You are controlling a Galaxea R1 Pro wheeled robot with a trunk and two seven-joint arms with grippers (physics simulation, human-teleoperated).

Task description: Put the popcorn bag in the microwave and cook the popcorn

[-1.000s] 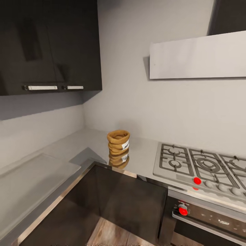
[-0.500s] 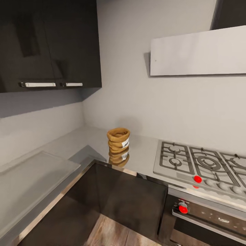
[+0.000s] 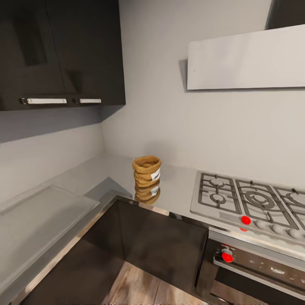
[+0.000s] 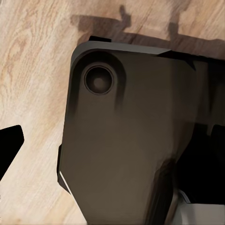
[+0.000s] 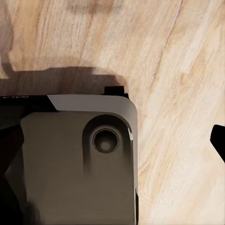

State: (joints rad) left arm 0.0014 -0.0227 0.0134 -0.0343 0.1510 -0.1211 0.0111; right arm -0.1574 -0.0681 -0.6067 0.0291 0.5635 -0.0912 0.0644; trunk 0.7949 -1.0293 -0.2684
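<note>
The popcorn bag [image 3: 147, 171], a small tan-brown ridged sack with a white label, stands upright on the glossy grey countertop [image 3: 180, 190] near the inside corner, its reflection just below it. The microwave is out of view. In the left wrist view a dark fingertip [image 4: 9, 143] juts in at the picture's edge over the robot's dark base [image 4: 126, 150] and the wooden floor. The right wrist view likewise has a dark fingertip [image 5: 218, 138] at its edge above the base [image 5: 75, 164]. Neither view lets me judge how the jaws stand.
A grey gas hob [image 3: 250, 203] with grates and a red knob lies right of the bag, above a dark steel oven [image 3: 262, 271]. Black wall cabinets [image 3: 63, 51] hang at upper left, a pale hood [image 3: 245, 59] at upper right. Another counter run [image 3: 38, 220] extends left.
The whole head picture has shifted slightly upward, so the camera has moved. The popcorn bag stays where it was on the countertop.
</note>
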